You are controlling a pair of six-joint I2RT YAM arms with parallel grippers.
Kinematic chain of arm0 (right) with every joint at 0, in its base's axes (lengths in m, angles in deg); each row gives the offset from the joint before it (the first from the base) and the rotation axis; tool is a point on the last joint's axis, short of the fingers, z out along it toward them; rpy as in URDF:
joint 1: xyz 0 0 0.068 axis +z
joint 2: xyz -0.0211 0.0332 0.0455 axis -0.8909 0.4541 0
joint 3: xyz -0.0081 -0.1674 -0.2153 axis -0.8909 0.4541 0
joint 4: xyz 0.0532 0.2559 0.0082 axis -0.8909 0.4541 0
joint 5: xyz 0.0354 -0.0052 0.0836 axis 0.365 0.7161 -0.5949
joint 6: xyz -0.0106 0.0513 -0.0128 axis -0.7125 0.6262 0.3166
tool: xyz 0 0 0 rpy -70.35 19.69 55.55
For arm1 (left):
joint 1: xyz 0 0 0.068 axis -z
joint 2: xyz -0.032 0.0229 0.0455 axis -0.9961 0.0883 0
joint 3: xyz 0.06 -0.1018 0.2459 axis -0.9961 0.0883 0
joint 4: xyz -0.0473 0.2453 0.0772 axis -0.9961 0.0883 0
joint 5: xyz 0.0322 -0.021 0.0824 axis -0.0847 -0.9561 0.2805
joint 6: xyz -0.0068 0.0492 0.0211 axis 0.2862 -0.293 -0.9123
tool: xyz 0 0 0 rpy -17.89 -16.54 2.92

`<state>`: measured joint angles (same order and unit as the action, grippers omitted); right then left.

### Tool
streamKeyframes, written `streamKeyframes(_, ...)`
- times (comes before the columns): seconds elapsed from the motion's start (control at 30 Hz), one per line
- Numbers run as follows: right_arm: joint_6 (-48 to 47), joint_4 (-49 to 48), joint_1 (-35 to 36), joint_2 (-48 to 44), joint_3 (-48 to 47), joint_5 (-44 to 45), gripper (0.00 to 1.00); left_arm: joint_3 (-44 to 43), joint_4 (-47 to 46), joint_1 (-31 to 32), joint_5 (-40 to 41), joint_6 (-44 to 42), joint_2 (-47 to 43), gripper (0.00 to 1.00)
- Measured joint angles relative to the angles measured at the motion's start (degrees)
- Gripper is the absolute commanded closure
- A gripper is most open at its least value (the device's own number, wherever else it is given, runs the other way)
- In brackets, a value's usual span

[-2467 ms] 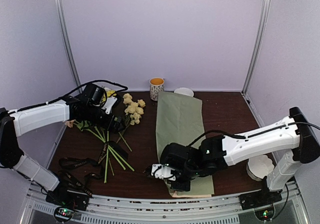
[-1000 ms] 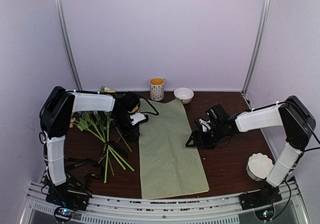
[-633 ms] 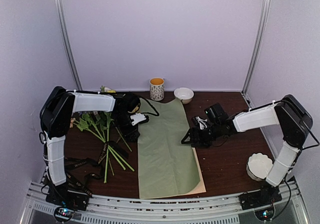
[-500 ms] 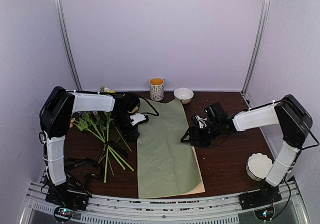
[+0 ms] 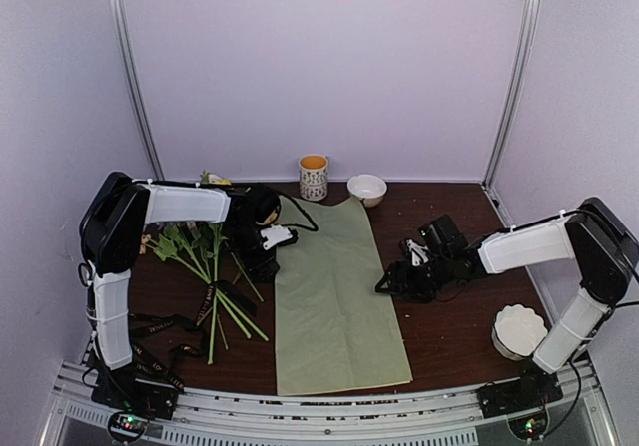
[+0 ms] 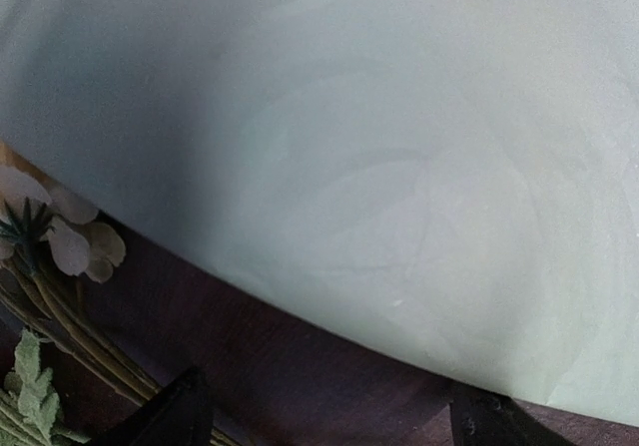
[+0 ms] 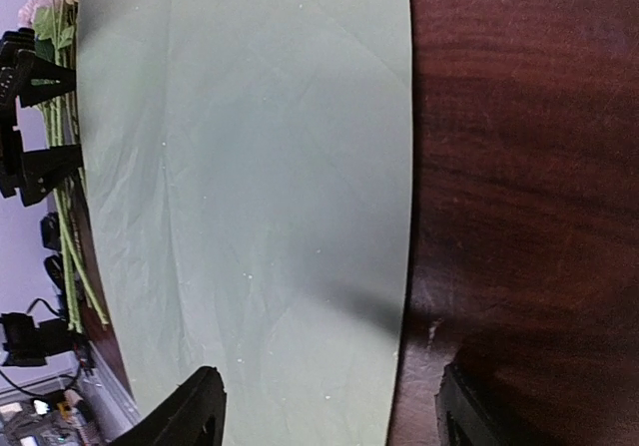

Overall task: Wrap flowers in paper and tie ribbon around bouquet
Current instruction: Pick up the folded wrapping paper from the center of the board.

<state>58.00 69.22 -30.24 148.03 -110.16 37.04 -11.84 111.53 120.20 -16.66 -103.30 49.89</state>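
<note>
- while the paper (image 5: 334, 296) lies flat in the middle of the table (image 5: 454, 341), green side up, both arms reach low to its long edges.
- left gripper (image 5: 262, 264) — jaws wide apart, holding nothing, just beside the paper's left edge.
- right gripper (image 5: 387, 284) — jaws wide too, one finger over the paper's right edge, one over bare wood.
- flowers (image 5: 195, 251) lie left of the paper; ribbon (image 5: 160, 341) lies near the front left corner.

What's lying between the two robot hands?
The green paper, flat on the table, lies between the left hand and right hand, clearest in the overhead view.
</note>
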Motion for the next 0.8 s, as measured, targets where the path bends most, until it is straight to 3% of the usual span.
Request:
streamKeyframes(0.17, -3.74, 6.43, -0.59, 0.92, -5.38, 4.76, 0.13, 0.00, 0.00, 0.00, 0.00, 0.00, 0.00, 0.14)
streamKeyframes(0.47, -6.84, 7.08, -2.91, 15.58, -21.66, 5.09, 0.16, 0.00, 0.04, 0.00, 0.00, -0.11, 0.00, 0.14)
streamKeyframes(0.8, -2.05, -0.68, -3.04, 17.40, -20.37, -3.06, 0.22, 0.00, 0.02, 0.00, 0.17, -0.35, 0.00, 0.14)
